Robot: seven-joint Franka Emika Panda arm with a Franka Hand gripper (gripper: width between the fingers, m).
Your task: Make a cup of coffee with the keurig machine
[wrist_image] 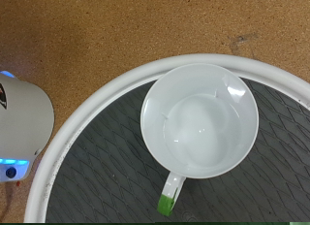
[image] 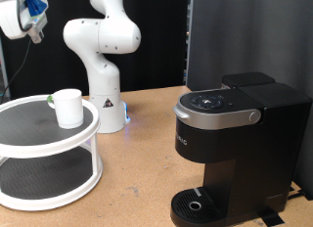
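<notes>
The cup [image: 67, 107] is a plain white mug standing upright on the top tier of a round white two-tier stand [image: 39, 147] at the exterior view's left. In the wrist view the cup [wrist_image: 199, 118] is seen from straight above, empty, its handle tipped with green. The keurig machine [image: 235, 139] is black with a silver-grey lid handle, lid down, at the exterior view's right; its round drip tray [image: 201, 204] is bare. My gripper [image: 27, 22] hangs high above the cup at the exterior view's top left, only partly in frame. Its fingers do not show in the wrist view.
The white robot base [image: 103, 100] with a blue light stands behind the stand, and it also shows in the wrist view [wrist_image: 19, 123]. The stand's white rim [wrist_image: 77, 128] rings a dark mesh top. A brown tabletop [image: 147, 158] lies between stand and machine.
</notes>
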